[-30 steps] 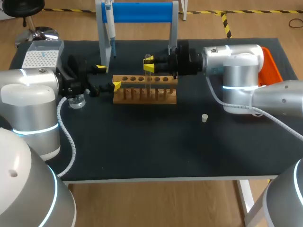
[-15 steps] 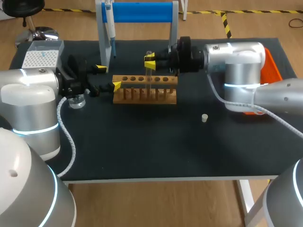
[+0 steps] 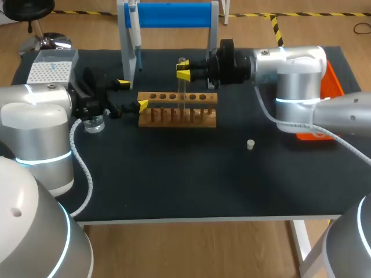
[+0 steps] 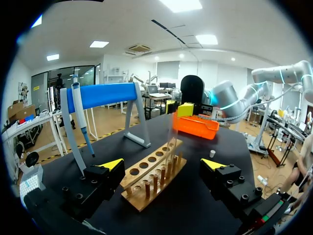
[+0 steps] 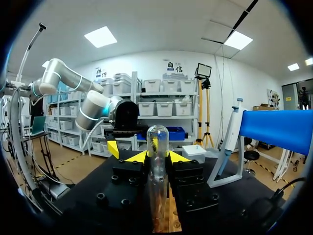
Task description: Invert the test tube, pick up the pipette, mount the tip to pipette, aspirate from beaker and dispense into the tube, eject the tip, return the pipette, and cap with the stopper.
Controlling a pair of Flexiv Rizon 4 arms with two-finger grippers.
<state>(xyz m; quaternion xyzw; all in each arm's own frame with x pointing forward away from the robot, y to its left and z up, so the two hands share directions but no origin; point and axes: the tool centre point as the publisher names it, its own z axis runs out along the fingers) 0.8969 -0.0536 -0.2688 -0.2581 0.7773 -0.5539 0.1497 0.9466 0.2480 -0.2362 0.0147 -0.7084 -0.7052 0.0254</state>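
My right gripper (image 3: 184, 72) is shut on a clear glass test tube (image 3: 182, 92), held upright above the wooden tube rack (image 3: 177, 111). In the right wrist view the tube (image 5: 157, 139) stands between the yellow fingertips of the right gripper (image 5: 153, 156), its rounded end past them. My left gripper (image 3: 132, 95) is open at the rack's left end. In the left wrist view the rack (image 4: 151, 174) lies ahead of the empty left gripper (image 4: 162, 164). The pipette (image 3: 134, 36) hangs on the blue stand (image 3: 174, 14). A beaker (image 3: 93, 123) sits under my left arm. The small stopper (image 3: 250, 144) lies right of the rack.
A tip box (image 3: 49, 70) stands at the back left corner. An orange bin (image 3: 330, 81) sits behind my right arm at the table's right edge. The dark table (image 3: 185, 179) stretches in front of the rack.
My right gripper has risen with the test tube, drawing it up from the rack. My left arm has stayed where it was.
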